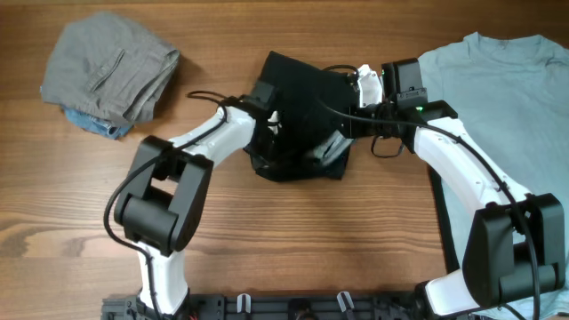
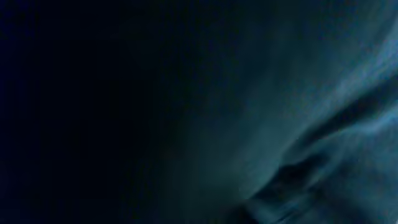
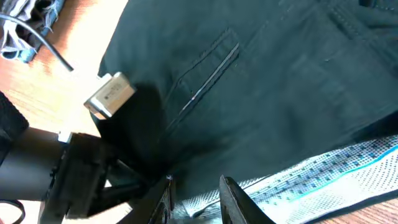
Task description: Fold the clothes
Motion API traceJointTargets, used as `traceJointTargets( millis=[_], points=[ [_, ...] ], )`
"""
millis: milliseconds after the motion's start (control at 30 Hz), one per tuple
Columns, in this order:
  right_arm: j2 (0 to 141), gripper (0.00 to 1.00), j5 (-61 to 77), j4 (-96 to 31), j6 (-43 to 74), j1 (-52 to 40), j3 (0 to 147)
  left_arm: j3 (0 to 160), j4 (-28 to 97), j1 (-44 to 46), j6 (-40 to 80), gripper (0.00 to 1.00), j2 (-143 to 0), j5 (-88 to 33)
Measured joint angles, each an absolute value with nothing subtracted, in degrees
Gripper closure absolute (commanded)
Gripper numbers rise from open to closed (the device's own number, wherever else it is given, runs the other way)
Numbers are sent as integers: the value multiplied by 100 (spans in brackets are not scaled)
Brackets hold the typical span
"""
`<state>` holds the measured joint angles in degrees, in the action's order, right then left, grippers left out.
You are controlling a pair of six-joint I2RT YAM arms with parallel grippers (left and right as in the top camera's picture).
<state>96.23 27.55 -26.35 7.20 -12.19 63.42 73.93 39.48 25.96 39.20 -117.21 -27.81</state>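
The black shorts (image 1: 302, 93) lie bunched at the table's middle. In the right wrist view they (image 3: 261, 74) show a pocket seam and a white mesh lining (image 3: 323, 180). My right gripper (image 1: 342, 124) sits at their right side; its jaws (image 3: 198, 196) are part open above the shorts and lining. My left gripper (image 1: 267, 111) is sunk into the shorts' left side, its fingers hidden. The left wrist view shows only dark cloth (image 2: 249, 112). A light blue T-shirt (image 1: 516, 98) lies flat at the right. Grey (image 1: 111, 62) and blue (image 1: 93, 124) pieces are piled at the far left.
The wooden table (image 1: 311, 231) is bare along the front. My left arm's dark body (image 3: 68, 174) is close to the right jaws. A black cable (image 3: 37, 40) crosses the wood beside it.
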Motion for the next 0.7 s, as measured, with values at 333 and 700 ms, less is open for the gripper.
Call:
traceJointTargets(
  millis=[333, 700],
  points=[
    [9631, 71, 3065, -2547, 351, -1420, 6342, 7566, 6093, 1249, 2287, 49, -11662, -1433],
    [10938, 66, 2270, -2593, 550, -2182, 6381, 8521, 6862, 950, 1914, 0, -11026, -1778]
  ],
)
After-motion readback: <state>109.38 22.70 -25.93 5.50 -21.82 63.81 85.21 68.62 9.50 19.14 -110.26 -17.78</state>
